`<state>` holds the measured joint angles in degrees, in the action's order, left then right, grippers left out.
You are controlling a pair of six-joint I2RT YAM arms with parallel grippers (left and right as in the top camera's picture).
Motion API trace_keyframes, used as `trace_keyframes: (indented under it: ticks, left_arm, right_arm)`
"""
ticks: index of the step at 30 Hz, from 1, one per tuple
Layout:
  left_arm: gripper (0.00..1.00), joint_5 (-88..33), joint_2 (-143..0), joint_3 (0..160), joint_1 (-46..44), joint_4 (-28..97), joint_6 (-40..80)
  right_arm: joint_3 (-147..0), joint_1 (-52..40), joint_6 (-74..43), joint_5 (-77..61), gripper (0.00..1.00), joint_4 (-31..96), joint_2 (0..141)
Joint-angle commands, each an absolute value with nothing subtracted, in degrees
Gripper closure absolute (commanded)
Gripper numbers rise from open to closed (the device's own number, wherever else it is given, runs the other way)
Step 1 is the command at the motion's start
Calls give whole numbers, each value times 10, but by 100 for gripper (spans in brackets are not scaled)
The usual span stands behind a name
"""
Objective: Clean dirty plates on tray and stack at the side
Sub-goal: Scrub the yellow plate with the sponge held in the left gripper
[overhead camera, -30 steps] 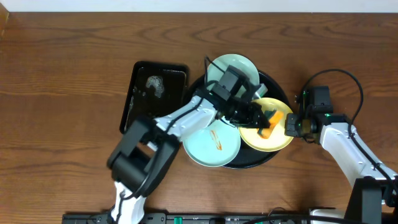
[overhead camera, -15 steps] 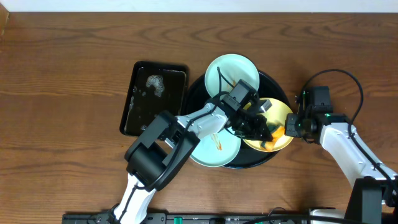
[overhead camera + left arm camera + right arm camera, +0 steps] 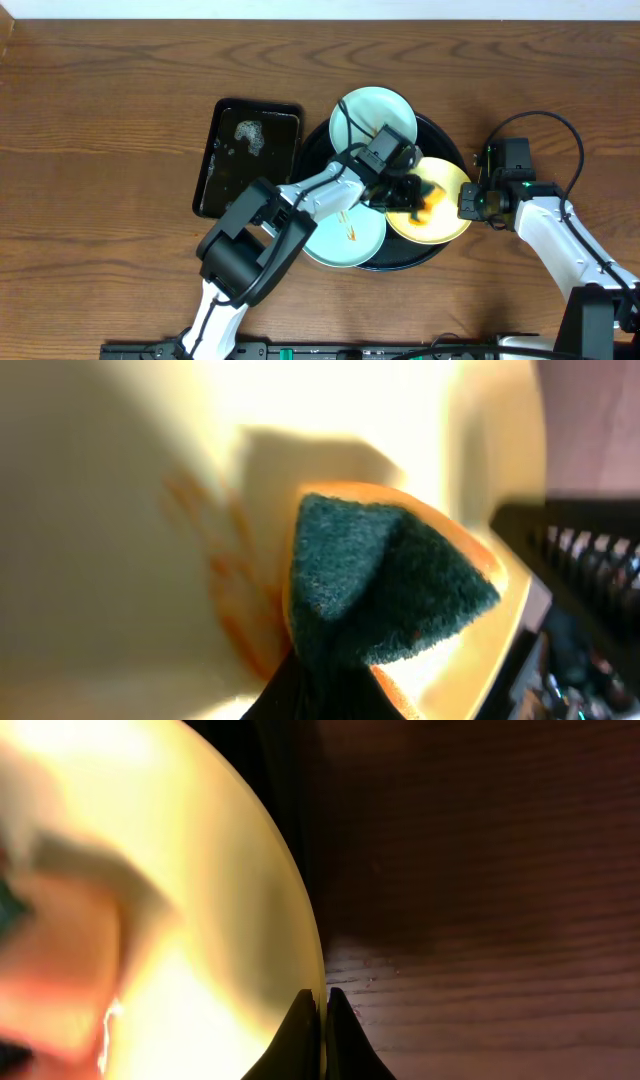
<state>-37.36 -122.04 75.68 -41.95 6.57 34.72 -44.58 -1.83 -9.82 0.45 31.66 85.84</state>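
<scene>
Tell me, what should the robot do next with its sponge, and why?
Probably drag the sponge sideways across the orange streaks on the yellow plate. The left gripper holds the sponge pressed on that plate beside the streaks, and the right gripper pinches the plate's rim, so the plate looks steadied for a wipe.

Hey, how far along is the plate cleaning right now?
Done: nothing yet. No plate is stacked beside the round tray; all three lie on it. In hand: the left fingers clamp a sponge on the smeared yellow plate while the right fingers pinch its rim. Left: finishing it, the streaked mint plate, the other mint plate, then stacking.
</scene>
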Motion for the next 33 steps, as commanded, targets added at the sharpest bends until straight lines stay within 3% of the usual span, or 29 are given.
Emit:
trace_keyframes:
  ticks: [1,6,11,19,24,33]
  left_arm:
    - [92,-289,-1227,761,-387,51,364]
    - [93,-299,-1226,776,-366,53,385]
    - [93,-355,-1226,777,-379,136,378]
    - [93,-397,-1203,786,-419,166,228]
    - [93,-394,-1165,798,-411,131,201]
    - [93,-245,-1076,798,-381,231,173]
  right_arm:
    - [-441,-16,-81,14,99,328,866]
    - [-441,-16,-81,14,99,328,866]
    - [-441,-16,-81,14,99,328,866]
    - [-441,-16,-81,14,99,329,866]
    - [-441,-16,-81,14,99,329,866]
    - [-441,-16,-81,14,99,328,866]
